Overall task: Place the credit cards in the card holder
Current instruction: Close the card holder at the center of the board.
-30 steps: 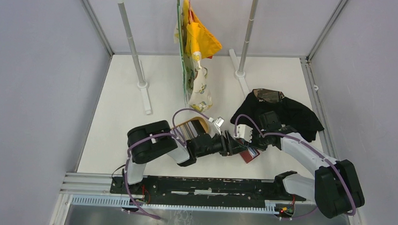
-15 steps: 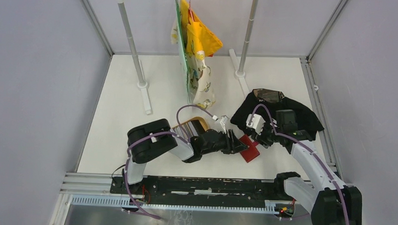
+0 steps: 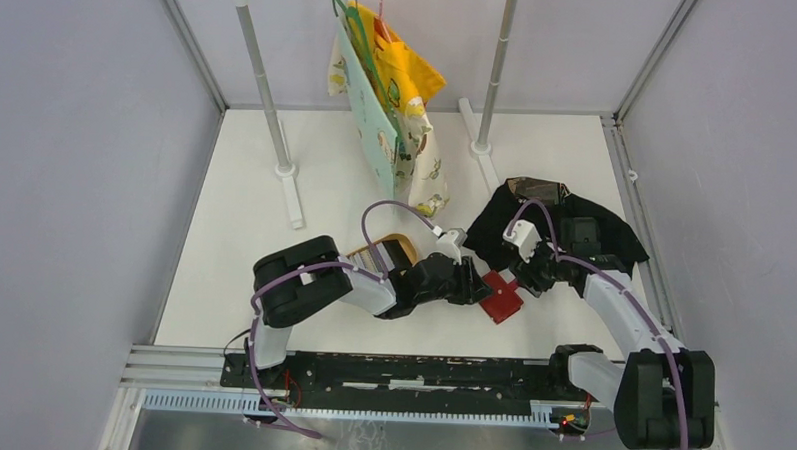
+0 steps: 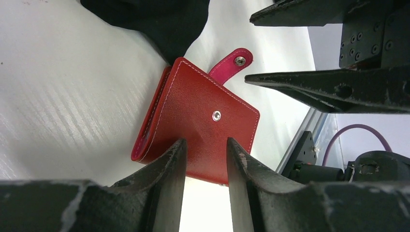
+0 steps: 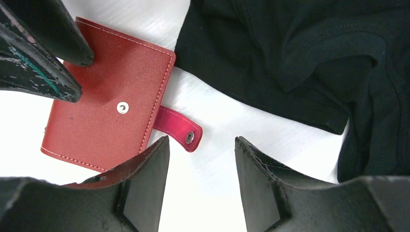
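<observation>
Holder (image 4: 193, 116) shut, strap undone. Left gripper (image 4: 206, 141) jaws narrow, over it; right gripper (image 5: 202, 140) jaws wide, empty. Next I must fasten the strap.

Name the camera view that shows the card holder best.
Right wrist: the card holder lies face-on, stud and unsnapped strap clear. Left wrist shows it tilted, its near edge partly hidden. Top external shows only a small red patch.

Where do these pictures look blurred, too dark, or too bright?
Left wrist view: wallet sharp, table washed out between the fingers. Right wrist view: black cloth dark, little detail. Top view: even light, faint shadows.
</observation>
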Controlling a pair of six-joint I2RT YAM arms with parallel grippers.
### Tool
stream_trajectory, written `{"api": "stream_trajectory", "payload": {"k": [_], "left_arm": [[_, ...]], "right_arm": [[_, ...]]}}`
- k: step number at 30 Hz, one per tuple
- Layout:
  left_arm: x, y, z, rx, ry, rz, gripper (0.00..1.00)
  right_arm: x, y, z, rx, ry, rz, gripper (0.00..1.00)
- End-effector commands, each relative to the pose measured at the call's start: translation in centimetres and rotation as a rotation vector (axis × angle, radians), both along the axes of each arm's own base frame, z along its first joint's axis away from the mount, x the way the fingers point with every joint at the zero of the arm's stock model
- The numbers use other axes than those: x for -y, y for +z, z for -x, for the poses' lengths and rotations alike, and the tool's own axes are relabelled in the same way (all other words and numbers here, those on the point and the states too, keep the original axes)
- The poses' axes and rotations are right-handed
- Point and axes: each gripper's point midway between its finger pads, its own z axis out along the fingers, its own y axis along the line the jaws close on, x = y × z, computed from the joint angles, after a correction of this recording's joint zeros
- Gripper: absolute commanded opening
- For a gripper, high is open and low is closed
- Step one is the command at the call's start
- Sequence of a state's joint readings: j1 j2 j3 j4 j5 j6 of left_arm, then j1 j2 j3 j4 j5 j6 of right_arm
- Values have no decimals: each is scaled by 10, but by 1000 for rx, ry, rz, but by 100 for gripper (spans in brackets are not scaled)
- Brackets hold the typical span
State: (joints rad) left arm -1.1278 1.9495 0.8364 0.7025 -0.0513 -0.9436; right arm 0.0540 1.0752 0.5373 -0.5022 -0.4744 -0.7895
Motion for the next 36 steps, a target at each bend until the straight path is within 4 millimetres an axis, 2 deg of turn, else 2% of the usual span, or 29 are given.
{"api": "stream_trajectory", "payload": {"k": [1,5,7,13,17,26,31,36], "left_arm": [[-8,4,-12,76,15,-66,43],[-7,7,-10,88,2,-63,43],[-6,11,-9,98,-5,-58,43],[-7,28,-8,142,-22,-36,43],[-9,34,-5,160,-32,-29,44],[-12,43,-1,201,-59,-27,43],[-6,49,-4,231,-75,-28,38],[3,53,-8,261,-92,-30,32]], "right_arm": [[-3,19,-14,23,-26,-71,56],[-10,17,-10,-22,-5,-119,47],[-7,16,-9,-47,-19,-139,40],[-17,16,-2,-91,28,-195,9],[-25,22,1,-84,72,-235,0],[-48,46,2,-33,184,-332,0],[-66,44,6,-50,250,-321,0],[-63,51,3,-3,263,-284,2]]}}
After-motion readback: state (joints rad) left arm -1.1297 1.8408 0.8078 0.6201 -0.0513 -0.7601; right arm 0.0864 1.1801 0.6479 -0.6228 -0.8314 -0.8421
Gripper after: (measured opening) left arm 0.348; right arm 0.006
